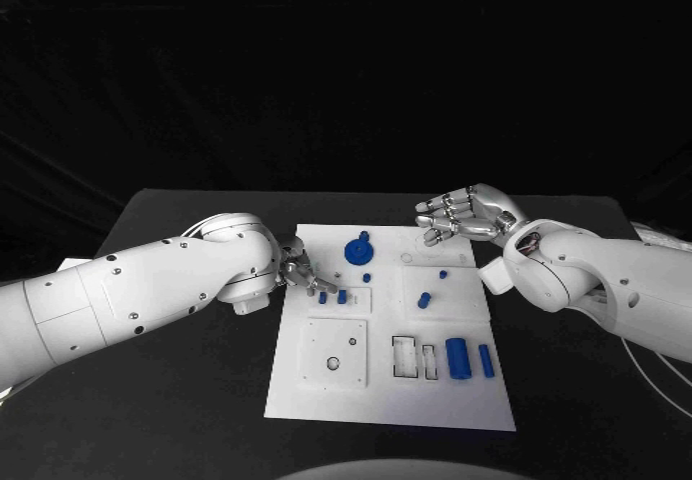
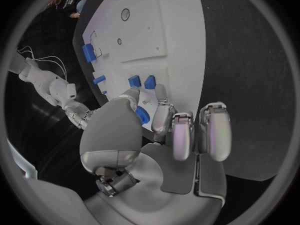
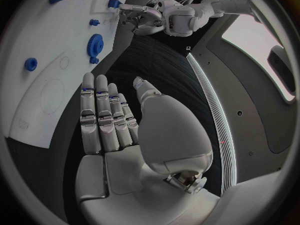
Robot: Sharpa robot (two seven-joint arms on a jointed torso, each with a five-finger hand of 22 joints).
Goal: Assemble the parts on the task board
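- On the black table (image 1: 173, 400) in front of you lies the white task board (image 1: 389, 400), long side running from near to far.
- Your left hand (image 1: 299, 268) sits at the board's left edge, about halfway up, fingers curled down toward the surface; in the left wrist view its fingers (image 2: 177, 130) bend over the board beside a blue gear (image 2: 143, 114).
- No part can be seen between that hand's fingers, but you cannot tell from these views whether it touches the board.
- Just right of the left hand, two small blue pegs (image 1: 333, 297) stand close together on the board.
- Your right hand (image 1: 464, 215) hovers over the board's far right corner, fingers extended side by side and holding nothing; the right wrist view shows its palm bare and its fingers (image 3: 103, 115) straight.
- At the far middle of the board you see the blue gear (image 1: 358, 248), with a tiny blue piece just near of it.
- Toward the right of the board's middle sits a short blue pin (image 1: 424, 299).
- Near the right edge, two blue cylinders (image 1: 470, 358) lie side by side, next to two empty rectangular slots (image 1: 415, 358).
- At the near left, a square plate (image 1: 333, 353) with a round hole is set in the board.
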